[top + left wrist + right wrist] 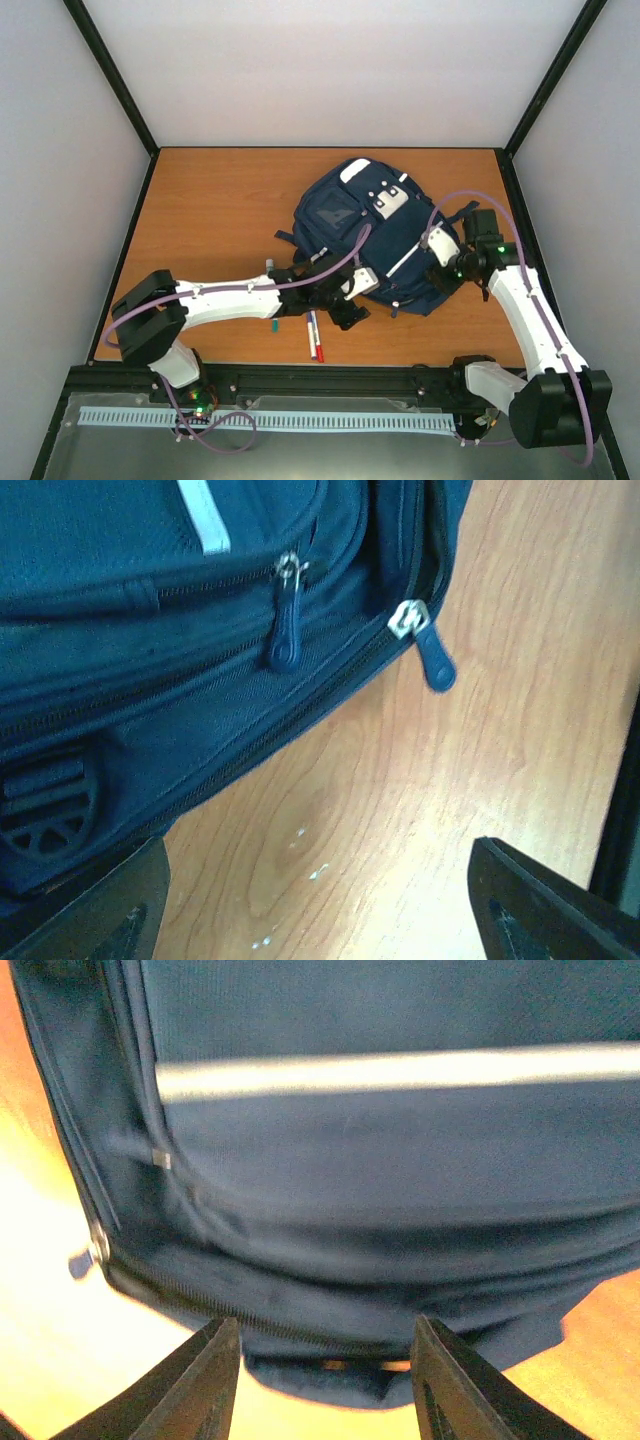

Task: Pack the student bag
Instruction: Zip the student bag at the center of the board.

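Rail of black metal (pixel 330 378) closes the near edge at 6 o'clock, with a pale perforated strip (pixel 260 418) in front of it by the arm bases. Just beyond, on the orange-brown wooden tabletop (pixel 210 210), a thin white marker with a red cap (pixel 316 340) and a short green-capped pen (pixel 275 325) lie near 6 o'clock, close under the left arm. The left gripper (pixel 315 850) hovers low over bare wood at the bag's near edge, its jaws spread wide with nothing between them. Two navy zip pulls (pixel 284 645) hang just ahead of it, one (pixel 432 660) dangling past the bag's edge over the wood. The right gripper (pixel 322 1322) stands about half open at the bag's 4 o'clock side. The zipped lower hem lies flat across its gap and no pinch shows. The large navy blue fabric backpack (pixel 335 215) lies flat right of the table's centre, from about 1 to 4 o'clock, with its thin white stripe (pixel 400 1068) on top. It stops short of the 3 o'clock table edge, where the right arm fills the gap. Open wood runs from 7 round to 12 o'clock, and a bare band lies along the far edge under the grey walls. Any print on the white-grey patches is too small to read.
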You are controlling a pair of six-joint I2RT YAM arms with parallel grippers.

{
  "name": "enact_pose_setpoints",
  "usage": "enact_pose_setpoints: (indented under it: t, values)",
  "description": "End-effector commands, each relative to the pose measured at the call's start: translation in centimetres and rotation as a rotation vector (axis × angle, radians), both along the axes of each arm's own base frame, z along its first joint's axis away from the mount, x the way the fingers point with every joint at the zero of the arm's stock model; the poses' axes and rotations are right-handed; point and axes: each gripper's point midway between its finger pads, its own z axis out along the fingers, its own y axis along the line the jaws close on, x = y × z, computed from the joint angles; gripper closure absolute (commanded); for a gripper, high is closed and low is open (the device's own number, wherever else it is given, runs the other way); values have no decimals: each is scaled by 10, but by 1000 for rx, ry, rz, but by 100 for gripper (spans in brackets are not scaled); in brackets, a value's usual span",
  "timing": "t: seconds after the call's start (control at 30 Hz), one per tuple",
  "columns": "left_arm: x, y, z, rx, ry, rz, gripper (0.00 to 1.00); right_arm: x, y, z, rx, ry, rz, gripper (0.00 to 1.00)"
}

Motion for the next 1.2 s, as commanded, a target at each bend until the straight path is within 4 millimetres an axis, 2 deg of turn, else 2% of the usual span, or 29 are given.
enact_pose_setpoints:
  t: [0.0, 0.1, 0.2, 0.47, 0.63, 0.8, 0.87, 1.0, 1.17]
  values:
    - [15, -3, 23, -63, -113, -2, 15, -38, -22, -45, -177, 131, 106, 51]
    - [19, -9, 10, -24, -128, -33, 19, -43, -24, -60, -194, 168, 122, 51]
    - [20, -19, 1, -7, -139, -77, 23, -39, -24, -69, -190, 196, 114, 53]
    - [37, -36, -3, -16, -165, -114, 24, -15, -35, -91, -243, 201, 34, 57]
    - [55, -42, -12, -23, -125, -134, 30, 11, -49, -99, -255, 173, -51, 60]
    - [64, -48, -26, 21, -106, -157, 36, 49, -72, -94, -256, 129, -154, 61]
    - [63, -53, -28, 16, -90, -178, 37, 54, -74, -88, -240, 133, -174, 61]
    - [61, -64, -27, -14, -58, -201, 39, 44, -66, -65, -192, 111, -181, 59]
    - [61, -71, -31, -34, -39, -204, 39, 17, -61, -40, -187, 58, -155, 53]
